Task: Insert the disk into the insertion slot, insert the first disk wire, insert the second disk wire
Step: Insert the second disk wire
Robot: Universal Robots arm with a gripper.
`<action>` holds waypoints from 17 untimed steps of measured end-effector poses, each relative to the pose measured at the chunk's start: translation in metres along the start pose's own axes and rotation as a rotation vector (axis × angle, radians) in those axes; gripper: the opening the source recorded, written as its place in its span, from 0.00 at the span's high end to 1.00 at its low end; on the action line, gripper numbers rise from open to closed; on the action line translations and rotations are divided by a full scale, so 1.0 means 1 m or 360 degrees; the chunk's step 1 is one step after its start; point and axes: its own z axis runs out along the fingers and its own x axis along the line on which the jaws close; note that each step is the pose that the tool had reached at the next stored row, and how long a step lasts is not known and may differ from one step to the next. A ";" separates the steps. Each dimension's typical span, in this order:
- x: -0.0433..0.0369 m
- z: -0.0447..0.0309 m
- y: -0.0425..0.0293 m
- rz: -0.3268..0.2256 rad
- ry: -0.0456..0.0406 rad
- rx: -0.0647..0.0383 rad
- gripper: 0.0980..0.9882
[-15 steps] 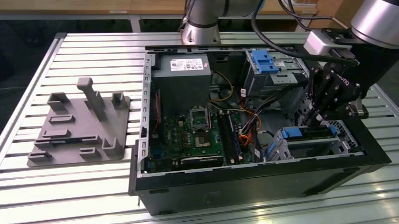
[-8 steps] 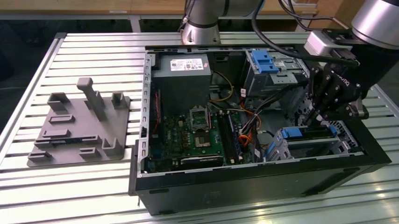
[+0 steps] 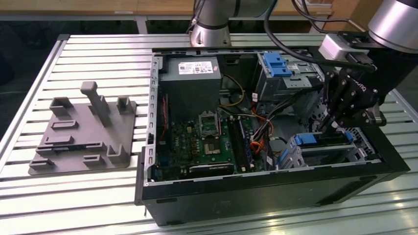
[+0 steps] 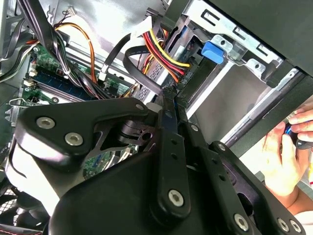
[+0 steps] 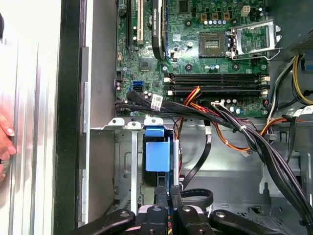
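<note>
Blue-framed disk (image 5: pixel 157 154) sits in perforated metal insertion slot (image 3: pixel 356 151), black gripper (image 5: pixel 166 193) fingers pinched together.

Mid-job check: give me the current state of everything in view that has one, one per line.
Gripper: down inside the case at the drive cage, fingers closed together.
Disk: seated in the drive cage, blue carrier tab showing.
Drive cage: holds the disk.
Computer case: lying flat, side panel off, interior exposed.
Processor socket: empty, retention frame open.
Upper bay latch: blue, in place on the bay.
</note>
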 end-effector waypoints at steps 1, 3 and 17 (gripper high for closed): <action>0.0001 0.0003 0.0000 0.0000 0.0000 0.0000 0.95; 0.0006 0.0008 -0.0001 0.0000 0.0000 0.0000 0.95; 0.0014 0.0057 -0.0018 0.0000 0.0000 0.0000 0.95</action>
